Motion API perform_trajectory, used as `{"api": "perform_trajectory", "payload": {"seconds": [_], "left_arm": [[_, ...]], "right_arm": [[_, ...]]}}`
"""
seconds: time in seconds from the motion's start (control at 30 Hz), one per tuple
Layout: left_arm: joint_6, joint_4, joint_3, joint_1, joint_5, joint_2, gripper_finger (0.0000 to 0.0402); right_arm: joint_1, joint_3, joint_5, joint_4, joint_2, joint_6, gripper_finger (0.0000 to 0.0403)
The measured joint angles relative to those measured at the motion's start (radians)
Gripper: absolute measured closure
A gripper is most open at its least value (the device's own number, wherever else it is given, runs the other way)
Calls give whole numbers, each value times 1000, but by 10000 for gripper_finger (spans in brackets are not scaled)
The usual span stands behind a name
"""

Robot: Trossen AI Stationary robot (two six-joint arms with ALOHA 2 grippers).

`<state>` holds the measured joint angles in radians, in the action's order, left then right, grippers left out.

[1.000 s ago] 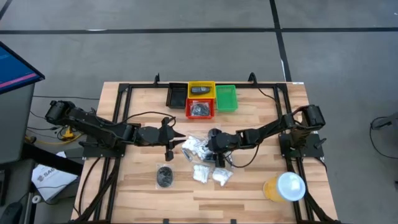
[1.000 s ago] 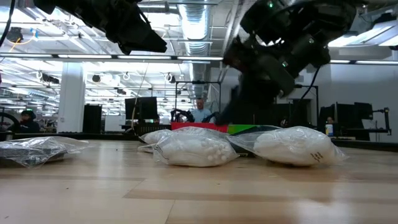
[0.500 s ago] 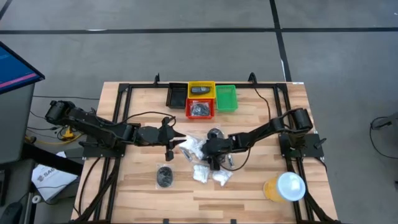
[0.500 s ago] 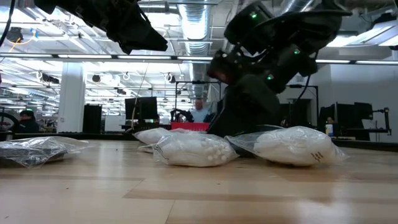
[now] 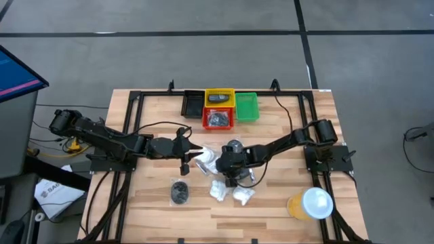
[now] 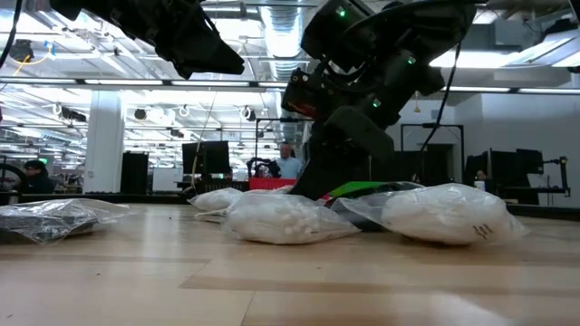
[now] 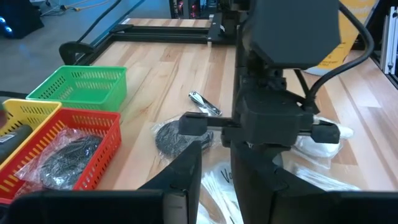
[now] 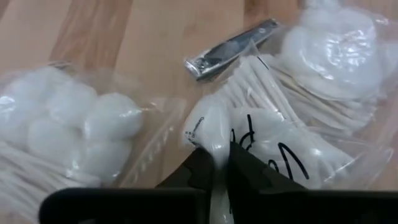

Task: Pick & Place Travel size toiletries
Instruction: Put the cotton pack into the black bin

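Note:
Several white crinkly packets lie flat mid-table: a cotton-swab packet (image 8: 280, 124), a cotton-ball packet (image 8: 68, 124) and a round-pad packet (image 8: 336, 50). A silvery clipper (image 8: 233, 46) lies between them. A dark disc (image 5: 232, 145) rests beside them, and a bagged dark disc (image 5: 180, 192) lies nearer the front. My right gripper (image 5: 228, 168) is down among the packets, shut on the swab packet. My left gripper (image 5: 193, 152) hovers high to their left, fingers a little apart, nothing between them. My right gripper pinches a raised fold of the swab packet's clear plastic (image 8: 214, 134) between its two fingers (image 8: 198, 167), near the packet's printed part. The fingers come from above, slanting in from the table's right. The rest of the packet lies on the table.
Black (image 5: 193, 103), yellow (image 5: 219, 98), red (image 5: 218, 119) and green (image 5: 246, 107) bins stand at the far edge; the red and yellow hold dark items. An orange cup with a white lid (image 5: 310, 203) stands at the near right. Cables run along both arms.
My right gripper has moved toward the table's left and near edge and come down onto the packets. In the low view the nearest packets have shifted slightly under it. My left gripper has stayed still.

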<state>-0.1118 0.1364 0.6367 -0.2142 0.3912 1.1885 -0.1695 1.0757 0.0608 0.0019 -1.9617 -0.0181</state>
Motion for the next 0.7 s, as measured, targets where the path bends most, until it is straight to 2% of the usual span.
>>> {"api": "perform_trajectory", "payload": {"seconds": [0.1,0.2,0.47,0.7], "left_arm": [[1,0,0,0,0,0,325],[0,0,0,0,0,0,325],[1,2,0,0,0,0,325],[20,3,0,0,0,0,325]], "right_arm": [[-4,10,13,-7,6,8,394],[-5,10,28,-13,37,25,392],[-3,10,151,-74,205,70,396],[1,10,175,-69,357,108,399]]}}
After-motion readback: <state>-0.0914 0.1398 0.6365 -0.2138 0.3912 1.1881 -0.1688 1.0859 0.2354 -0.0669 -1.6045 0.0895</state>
